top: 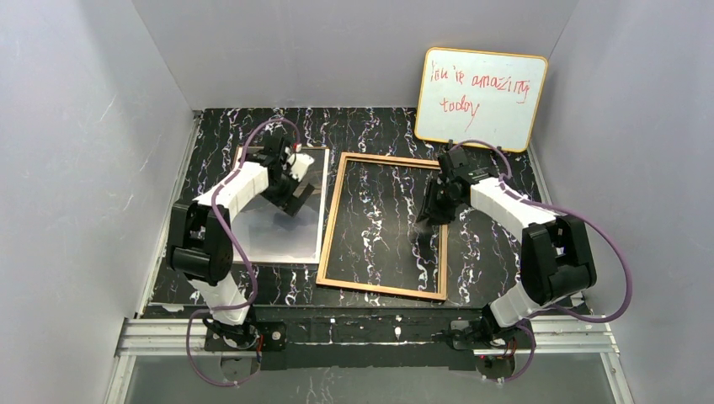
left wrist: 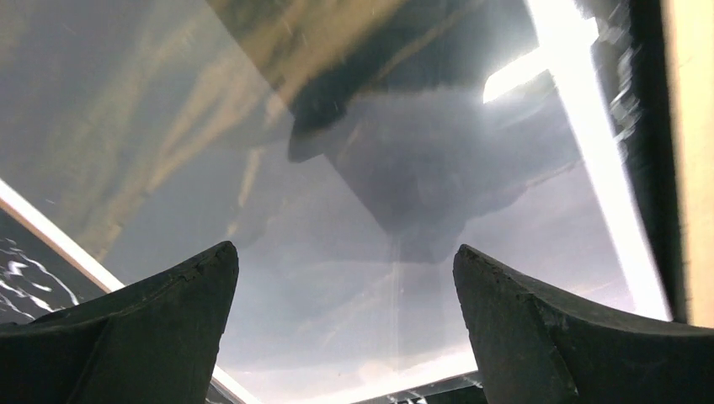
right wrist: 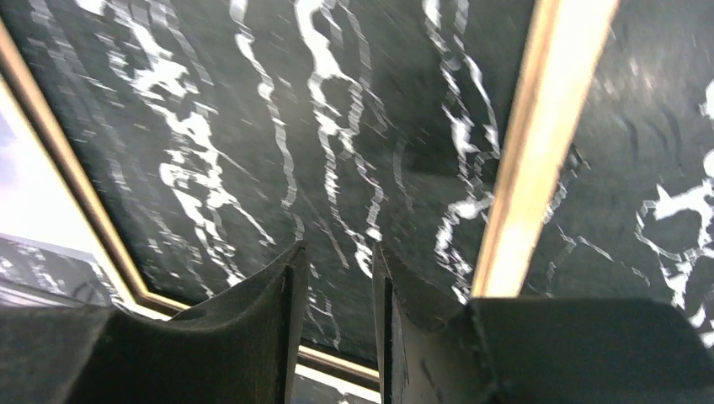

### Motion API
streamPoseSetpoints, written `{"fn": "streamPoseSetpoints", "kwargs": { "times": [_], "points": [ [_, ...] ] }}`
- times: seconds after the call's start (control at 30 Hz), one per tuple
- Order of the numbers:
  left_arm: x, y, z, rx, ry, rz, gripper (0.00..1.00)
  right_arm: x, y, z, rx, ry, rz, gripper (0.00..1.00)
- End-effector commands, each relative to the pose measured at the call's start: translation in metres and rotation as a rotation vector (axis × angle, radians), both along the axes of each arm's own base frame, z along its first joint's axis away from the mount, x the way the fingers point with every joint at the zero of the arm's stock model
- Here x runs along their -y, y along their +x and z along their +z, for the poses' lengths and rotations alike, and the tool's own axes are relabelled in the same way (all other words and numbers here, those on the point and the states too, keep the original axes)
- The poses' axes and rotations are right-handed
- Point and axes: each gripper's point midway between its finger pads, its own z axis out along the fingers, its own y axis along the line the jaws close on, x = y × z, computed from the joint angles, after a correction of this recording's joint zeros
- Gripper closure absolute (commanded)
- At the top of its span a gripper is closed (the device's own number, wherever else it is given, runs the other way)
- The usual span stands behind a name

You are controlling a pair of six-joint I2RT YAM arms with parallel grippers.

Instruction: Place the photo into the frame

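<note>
The photo [top: 288, 238] lies flat on the left of the table, its glossy landscape side up and reflecting light. My left gripper [top: 295, 200] hovers over its far half. In the left wrist view the photo [left wrist: 253, 168] fills the picture and the left gripper [left wrist: 345, 269] is wide open and empty. The frame [top: 332, 223] lies at the centre, tan wooden rails up, the marbled table showing through its pane. My right gripper [top: 427, 215] hangs over the frame's right rail [right wrist: 522, 168]. The right gripper [right wrist: 337, 261] shows a narrow gap with nothing in it.
An orange-edged whiteboard [top: 480, 99] with red writing leans on the back wall at the right. Grey walls close in the black marbled table [top: 488, 261] on three sides. The arm bases stand along the near edge.
</note>
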Motion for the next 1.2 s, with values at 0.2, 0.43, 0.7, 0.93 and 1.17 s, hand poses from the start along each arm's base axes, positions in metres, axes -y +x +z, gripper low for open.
{"fn": "streamPoseSetpoints", "kwargs": {
  "times": [0.2,0.43,0.7,0.93,1.17],
  "points": [
    [-0.07,-0.02,-0.04,-0.023,0.237,0.026,0.02,0.052,-0.017,-0.026,-0.048,-0.231,-0.063,0.6],
    [-0.104,-0.028,-0.06,-0.053,0.302,0.062,0.02,0.064,-0.005,-0.04,-0.064,-0.314,-0.047,0.61],
    [-0.122,-0.038,-0.076,-0.064,0.368,0.05,0.02,0.083,0.011,-0.04,-0.062,-0.385,-0.049,0.61],
    [-0.136,-0.044,-0.088,-0.076,0.4,0.056,0.02,0.087,0.029,-0.035,-0.047,-0.425,-0.036,0.61],
    [-0.15,-0.036,-0.084,-0.07,0.383,0.093,0.02,0.091,0.041,-0.027,-0.009,-0.458,-0.051,0.59]
  ]
}}
